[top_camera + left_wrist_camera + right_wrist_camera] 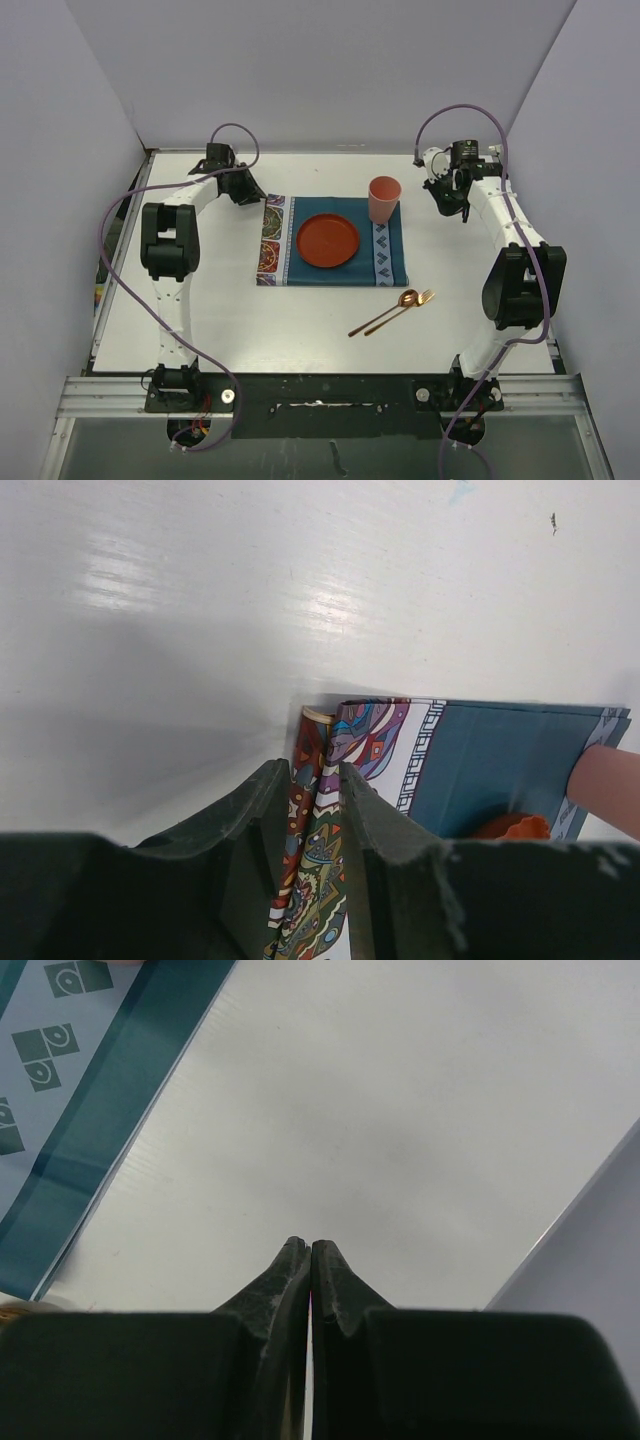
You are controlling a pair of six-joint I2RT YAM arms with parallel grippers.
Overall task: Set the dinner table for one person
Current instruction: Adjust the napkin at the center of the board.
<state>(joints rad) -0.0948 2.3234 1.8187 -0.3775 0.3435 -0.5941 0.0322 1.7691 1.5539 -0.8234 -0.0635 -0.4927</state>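
The white dinner table holds a teal placemat with patterned ends. A red plate sits on its middle and a pink cup on its far right corner. A copper spoon and fork lie together on the table near the mat's front right corner. My left gripper is part open around the mat's patterned left edge, which stands loose between the fingers. My right gripper is shut and empty, right of the cup, over bare table.
Grey walls close in the table at the back and both sides; one wall is close to my right gripper. The mat's right end shows at the left of the right wrist view. The plate and cup show in the left wrist view.
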